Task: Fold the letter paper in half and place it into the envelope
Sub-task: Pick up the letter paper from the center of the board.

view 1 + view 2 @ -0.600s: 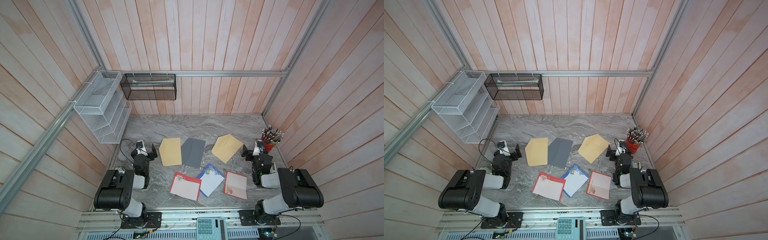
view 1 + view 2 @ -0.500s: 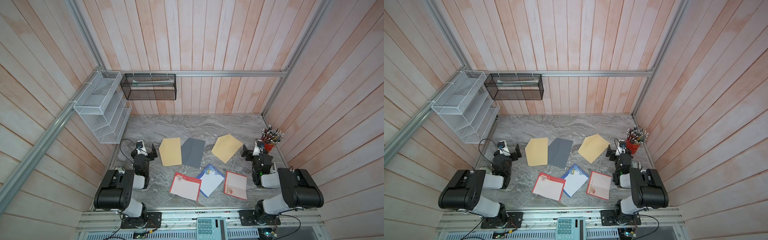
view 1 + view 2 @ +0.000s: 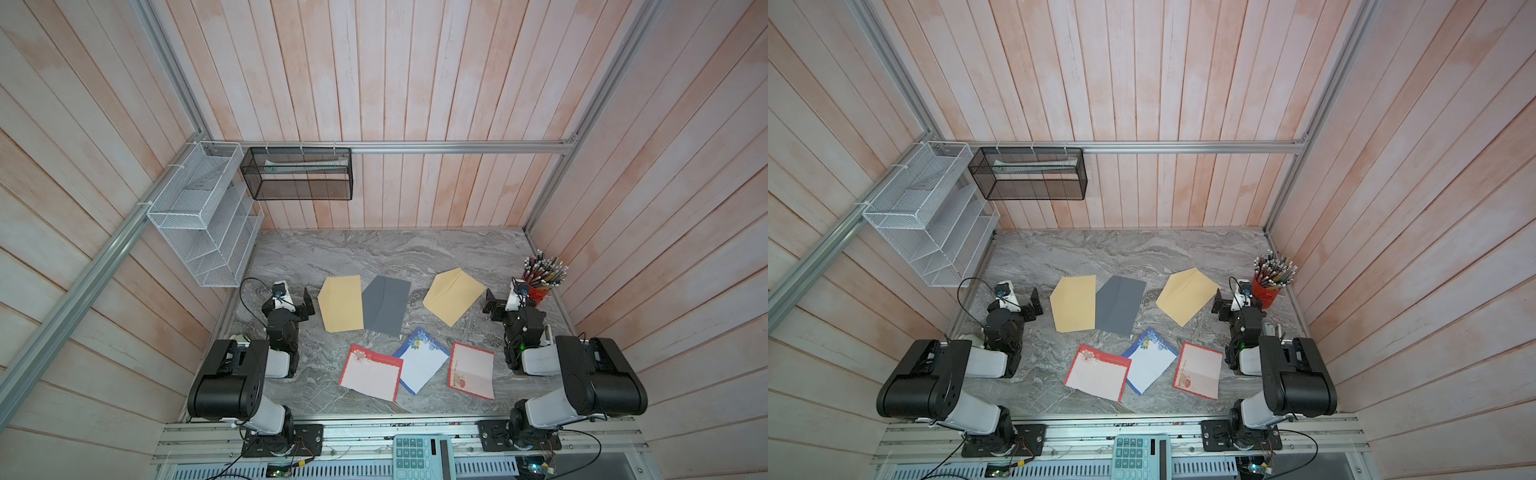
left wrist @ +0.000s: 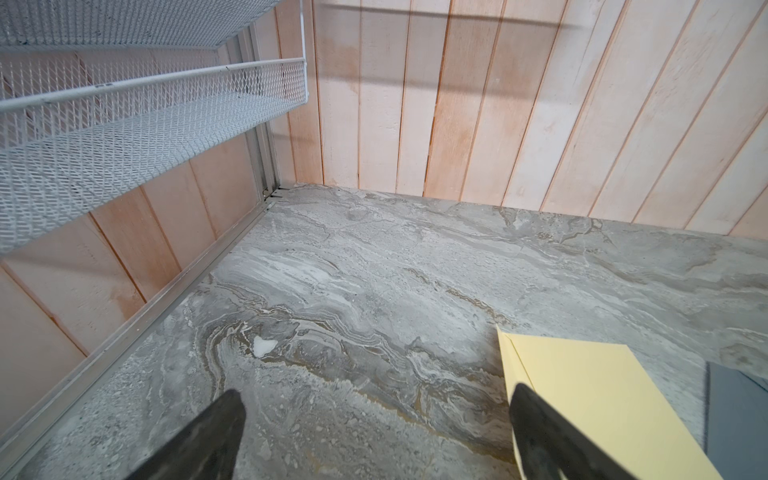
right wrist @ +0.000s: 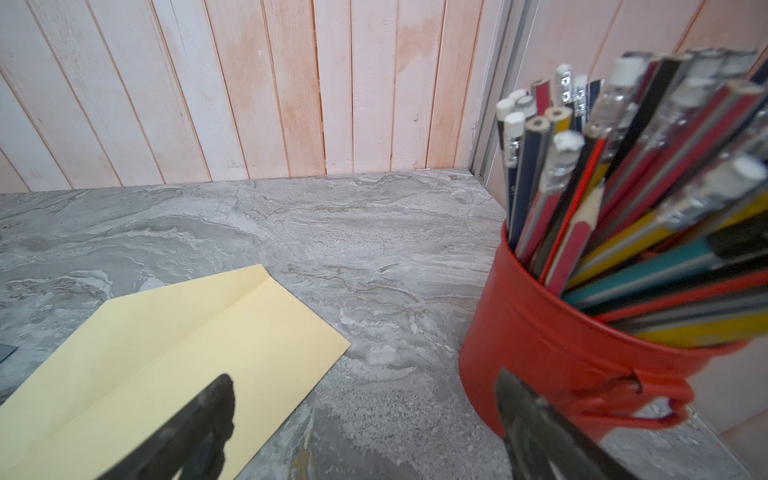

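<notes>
Three letter papers lie flat near the front of the table in both top views: a red-bordered sheet [image 3: 370,377], a blue-bordered sheet [image 3: 420,360] partly under it, and another red-bordered sheet [image 3: 471,370]. Behind them lie a yellow envelope [image 3: 340,304], a grey envelope [image 3: 384,305] and a second yellow envelope [image 3: 453,296]. My left gripper [image 3: 306,306] rests open beside the left yellow envelope [image 4: 582,395], holding nothing. At the right, my right gripper [image 3: 490,306] stands open and empty between the right yellow envelope [image 5: 166,365] and the pencil pot.
A red pot of pencils [image 3: 540,286] stands just right of the right gripper [image 5: 365,378]. A white mesh rack [image 3: 199,216] hangs on the left wall, above the left gripper [image 4: 374,395]. A black mesh basket [image 3: 297,174] hangs on the back wall. A calculator [image 3: 417,455] sits on the front rail.
</notes>
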